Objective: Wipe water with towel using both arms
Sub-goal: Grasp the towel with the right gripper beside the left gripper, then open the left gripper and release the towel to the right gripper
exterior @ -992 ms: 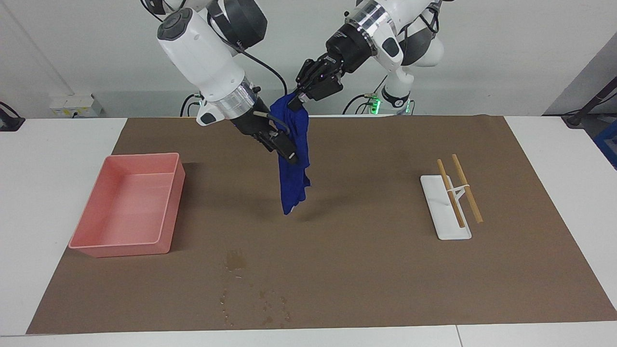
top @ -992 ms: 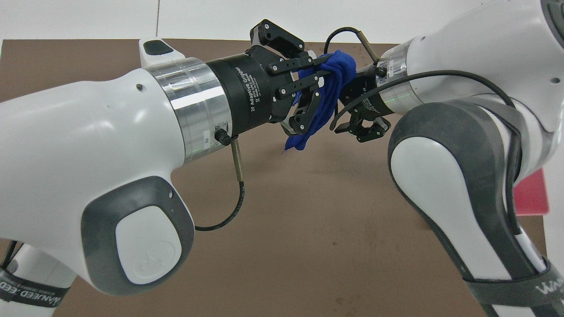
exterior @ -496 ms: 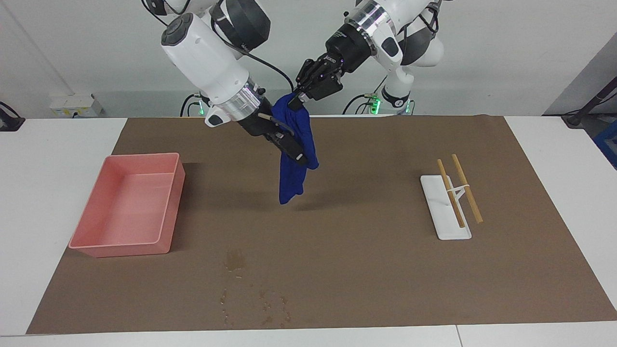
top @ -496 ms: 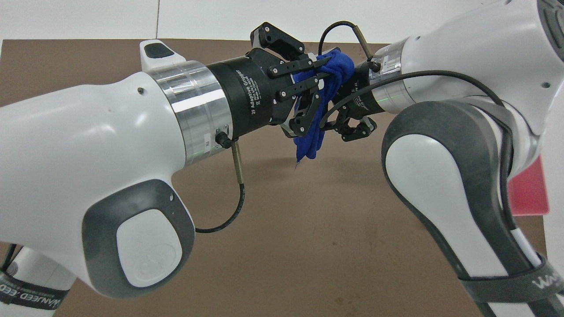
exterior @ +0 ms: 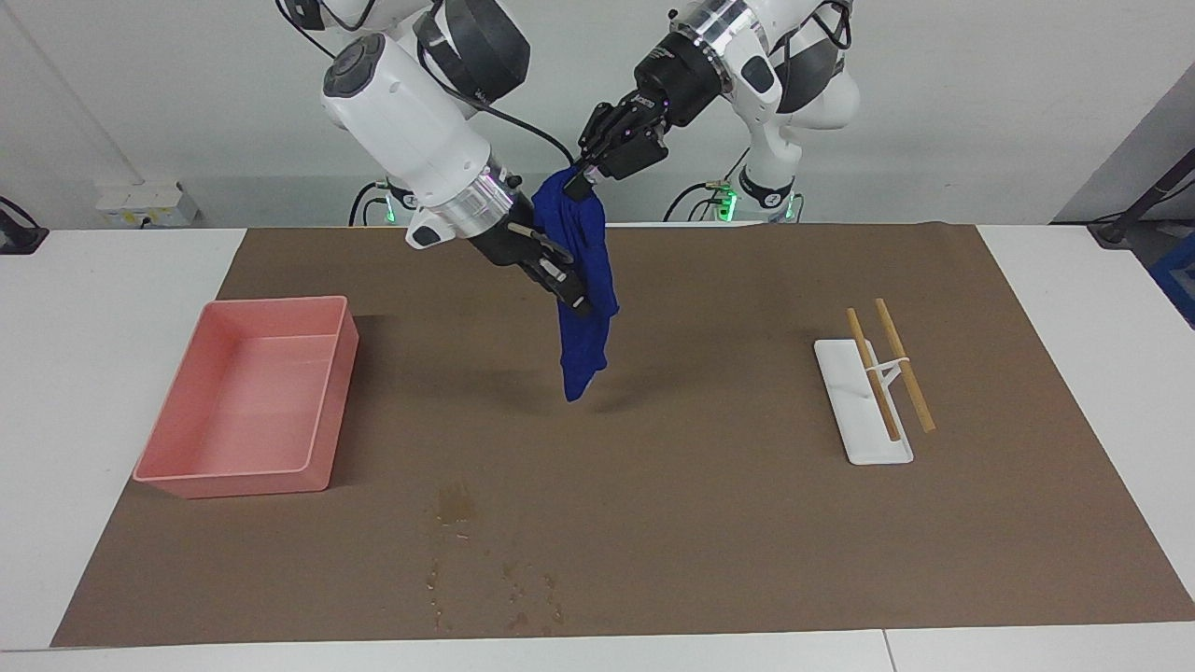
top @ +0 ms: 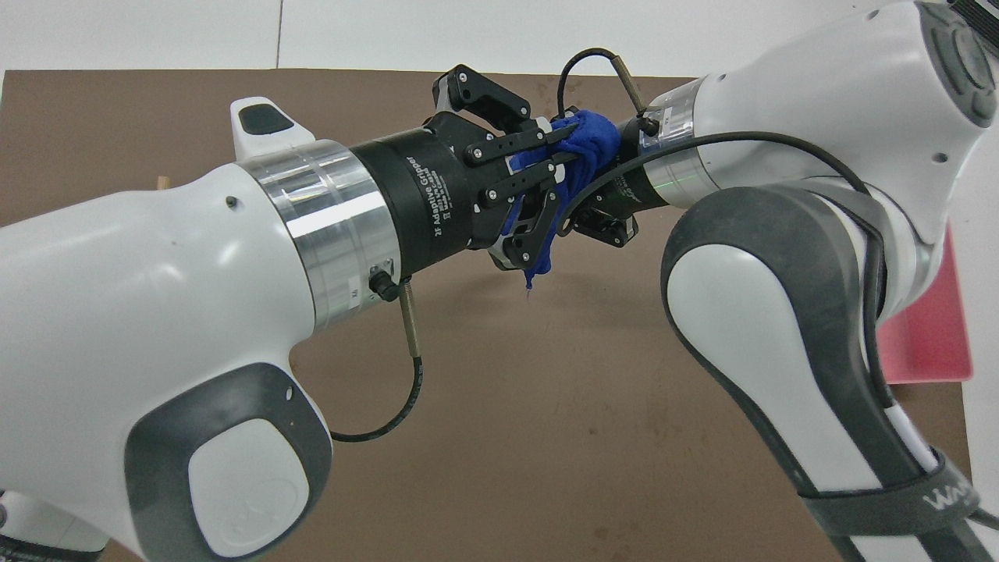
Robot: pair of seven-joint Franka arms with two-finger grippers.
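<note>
Item: small soft royal-blue cloth towel (exterior: 583,280), hanging in the air over the brown paper mat (exterior: 709,523) that covers the white table (exterior: 112,271), above the mat's part nearer the robots.

Left gripper (exterior: 583,177): clamped on the towel's top corner, at 12 o'clock of the cloth.

Right gripper (exterior: 571,297): pressed into the cloth's mid-fold at about 9 o'clock; its fingers are still closing on the fabric, though the grip depth is hidden.

Water (exterior: 485,560): glossy dark blotch and droplets at 6 o'clock of the towel, well apart from it, beside the pink plastic tray (exterior: 245,397).

Hazards: a shallow right-hand pinch could slip when the arms part, leaving the towel bunched; the two wrists sit close and could collide.

Change: compared with a second ago, the right gripper has begun closing onto the cloth, both arms have stayed at about the same height, and the towel's free end swings.
</note>
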